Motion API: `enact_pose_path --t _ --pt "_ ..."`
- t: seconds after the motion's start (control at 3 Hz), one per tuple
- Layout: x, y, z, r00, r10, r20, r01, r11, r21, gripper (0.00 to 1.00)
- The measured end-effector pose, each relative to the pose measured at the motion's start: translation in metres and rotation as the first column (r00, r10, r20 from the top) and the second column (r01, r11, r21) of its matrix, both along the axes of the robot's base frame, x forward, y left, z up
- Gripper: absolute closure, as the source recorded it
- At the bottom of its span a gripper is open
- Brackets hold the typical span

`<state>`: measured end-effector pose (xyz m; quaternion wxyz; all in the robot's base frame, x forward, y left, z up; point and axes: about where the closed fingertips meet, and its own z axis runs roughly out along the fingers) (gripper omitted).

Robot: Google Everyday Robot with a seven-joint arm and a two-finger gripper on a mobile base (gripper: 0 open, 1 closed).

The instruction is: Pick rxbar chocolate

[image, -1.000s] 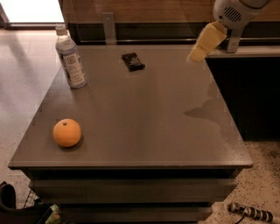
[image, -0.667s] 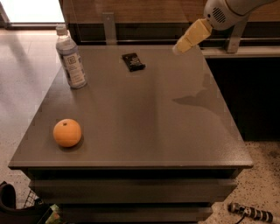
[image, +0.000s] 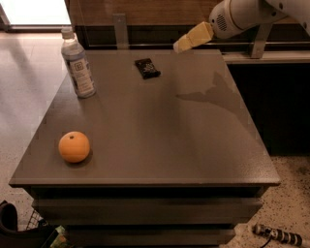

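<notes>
The rxbar chocolate [image: 147, 68] is a small flat black bar lying on the far middle of the grey table [image: 145, 131]. My gripper [image: 180, 46] hangs in the air over the table's far edge, to the right of the bar and above it, not touching it. Its tan fingers point left toward the bar. The white arm [image: 242, 14] reaches in from the top right corner.
A clear labelled bottle [image: 77, 63] stands upright at the table's far left. An orange fruit [image: 74, 146] lies near the front left. A wooden wall with metal posts runs behind the table. Floor clutter lies at the lower left and right.
My gripper has moved left along the table's far edge, closer to the bar. The bar, bottle and orange have not moved.
</notes>
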<state>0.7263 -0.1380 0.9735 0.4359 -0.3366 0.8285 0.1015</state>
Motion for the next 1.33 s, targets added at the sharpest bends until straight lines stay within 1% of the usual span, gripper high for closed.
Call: enact_pose_path --t 0.33,0.67,1.0,1.33 --pt "0.000 0.000 0.000 1.0000 0.000 0.000 0.000 1.000 0.000 0.00" --pt "0.005 0.008 -0.008 0.9999 -0.007 -0.015 0.006 1.000 -0.004 0.00" --pt "0.017 0.026 -0.025 0.9989 -0.020 -0.043 0.020 1.000 -0.005 0.00" --pt "0.035 0.058 -0.056 0.9954 -0.027 -0.092 0.028 1.000 0.010 0.00"
